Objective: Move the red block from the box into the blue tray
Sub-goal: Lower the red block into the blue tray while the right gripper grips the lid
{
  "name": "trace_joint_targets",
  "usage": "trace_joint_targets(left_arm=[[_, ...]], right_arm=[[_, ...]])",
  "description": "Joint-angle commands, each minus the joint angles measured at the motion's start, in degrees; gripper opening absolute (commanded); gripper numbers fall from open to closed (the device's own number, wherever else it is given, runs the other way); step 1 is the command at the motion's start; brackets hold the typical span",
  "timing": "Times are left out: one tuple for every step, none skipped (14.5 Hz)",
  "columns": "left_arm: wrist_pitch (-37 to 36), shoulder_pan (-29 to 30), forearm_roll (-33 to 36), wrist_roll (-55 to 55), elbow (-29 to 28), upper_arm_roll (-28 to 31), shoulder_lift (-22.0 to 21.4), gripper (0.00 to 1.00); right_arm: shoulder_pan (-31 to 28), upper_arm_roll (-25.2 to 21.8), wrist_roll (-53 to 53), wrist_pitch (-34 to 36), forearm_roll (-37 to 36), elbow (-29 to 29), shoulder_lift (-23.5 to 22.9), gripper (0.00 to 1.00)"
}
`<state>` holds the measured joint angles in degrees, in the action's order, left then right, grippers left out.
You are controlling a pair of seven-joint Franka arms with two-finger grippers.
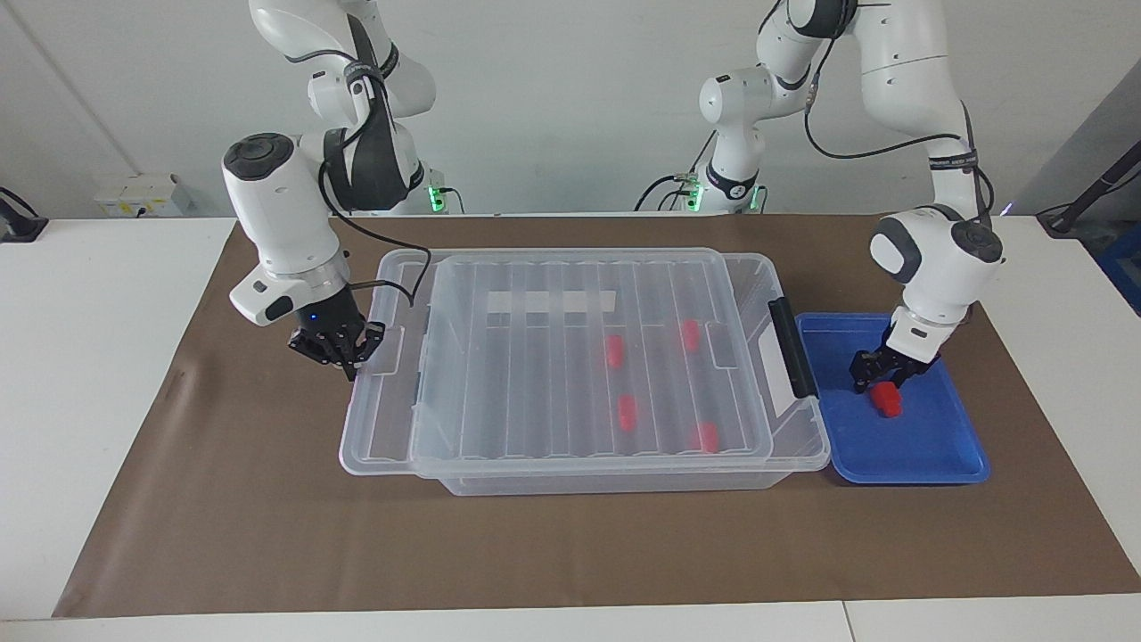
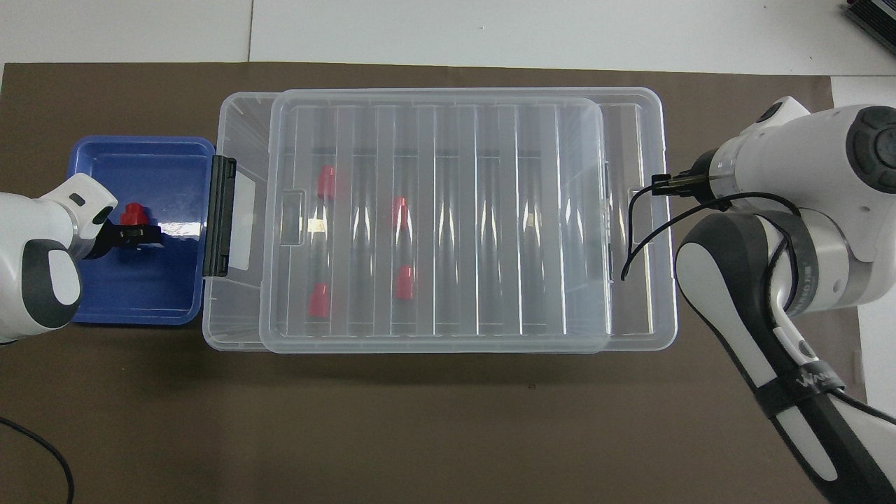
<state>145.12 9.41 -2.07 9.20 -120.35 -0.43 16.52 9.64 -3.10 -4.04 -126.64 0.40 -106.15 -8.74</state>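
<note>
Red block (image 1: pixel 886 399) in the blue tray (image 1: pixel 945 446) — left tool (image 1: pixel 882 382) spread open just above it, right tool (image 1: pixel 343 350) closed on the clear lid's edge.

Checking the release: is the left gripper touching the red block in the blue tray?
Cannot tell. In the facing view the left gripper is directly over the red block in the blue tray, neither gap nor contact plain; overhead they overlap.
</note>
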Motion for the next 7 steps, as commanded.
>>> trace_joint_targets(left_arm=[[-2.3, 0.0, -1.0, 0.7, 0.2, -0.3, -1.5, 1.00], [-6.0, -0.2, -1.0, 0.6, 1.5, -0.3, -3.2, 1.00], [-9.9, -0.3, -1.0, 0.6, 2.9, -0.3, -5.0, 1.00], [-13.9, -0.3, -1.0, 0.6, 4.0, -0.3, -7.2, 1.00], [-17.6, -0.3, -1.0, 0.6, 5.4, -0.3, -8.8, 1.00], [-21.5, -0.3, -1.0, 0.6, 6.9, -0.3, -10.4, 1.00], [-25.5, -0.3, -1.0, 0.5, 9.4, -0.4, -11.7, 1.00]], right_arm=[[1.3, 0.2, -2.3, -1.4, 1.4, 0.2, -0.7, 0.00], [1.8, 0.2, -2.5, -1.8, 2.6, 0.2, -0.7, 0.00], [2.0, 0.2, -2.5, -1.9, 3.2, 0.2, -0.7, 0.00], [2.0, 0.2, -2.5, -2.1, 3.2, 0.2, -0.7, 0.00], [2.1, 0.2, -2.5, -2.1, 3.3, 0.2, -0.7, 0.00], [2.3, 0.2, -2.5, -2.2, 3.3, 0.2, -0.8, 0.00], [2.3, 0.3, -2.5, -2.2, 3.3, 0.2, -0.8, 0.00]])
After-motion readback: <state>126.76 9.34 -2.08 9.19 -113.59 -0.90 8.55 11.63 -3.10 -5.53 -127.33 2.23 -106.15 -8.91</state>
